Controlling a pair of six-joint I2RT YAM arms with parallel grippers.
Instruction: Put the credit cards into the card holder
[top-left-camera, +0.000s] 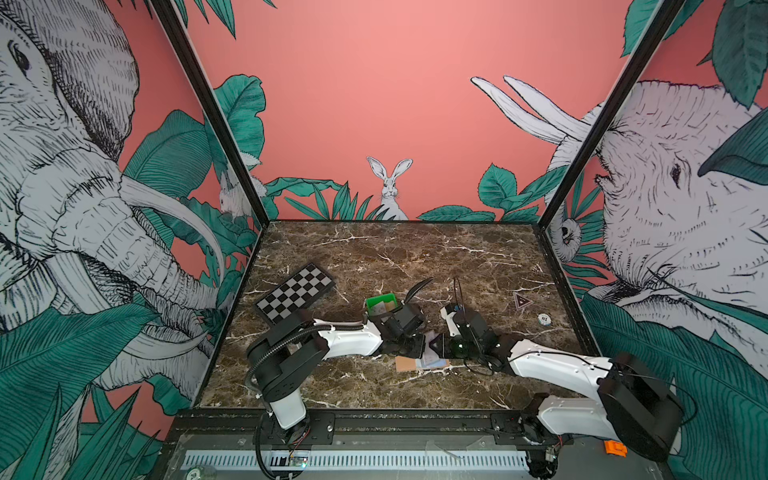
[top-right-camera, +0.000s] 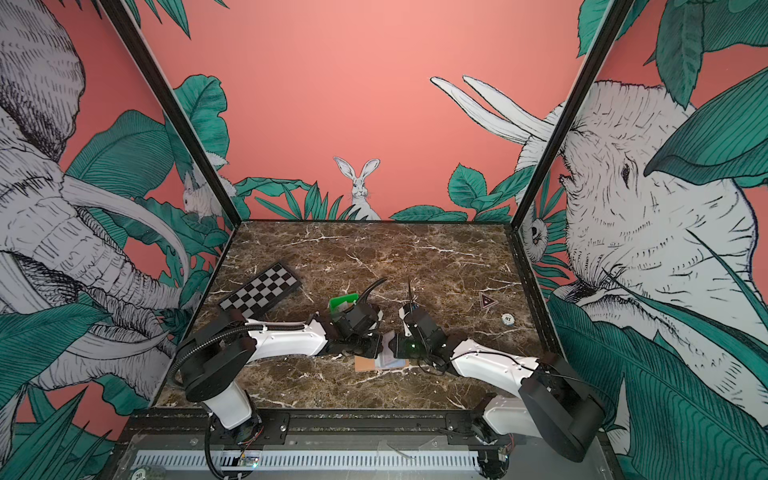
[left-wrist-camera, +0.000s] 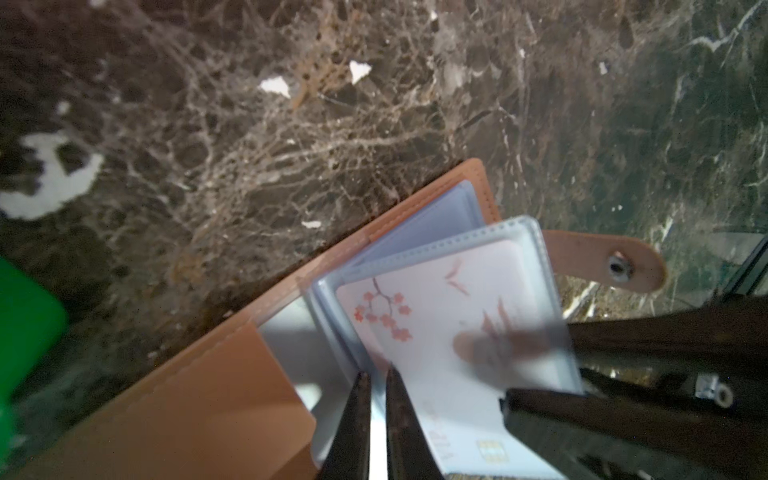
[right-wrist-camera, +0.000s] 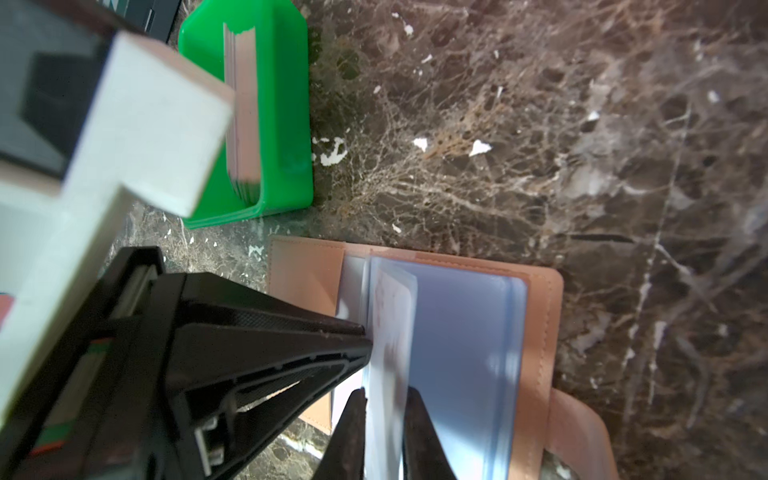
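card holder (left-wrist-camera: 232, 399): lies open on the marble tabletop (top-left-camera: 415, 257) near the front middle, between the two arms, tan cover down, blue sleeves fanned up.

left gripper (left-wrist-camera: 376, 415): nearly closed, pinching the edge of a white blossom-print card (left-wrist-camera: 436, 332).

right gripper (right-wrist-camera: 384, 419): narrowly parted around one raised clear sleeve (right-wrist-camera: 392, 316); it seems to hold it upright.

key relation: in the left wrist view the card's long axis runs toward 11 o'clock, already partly inside that sleeve.

remaining cards (right-wrist-camera: 245, 112): stacked in the green tray (right-wrist-camera: 286, 124), at 11 o'clock from the holder in a top view.
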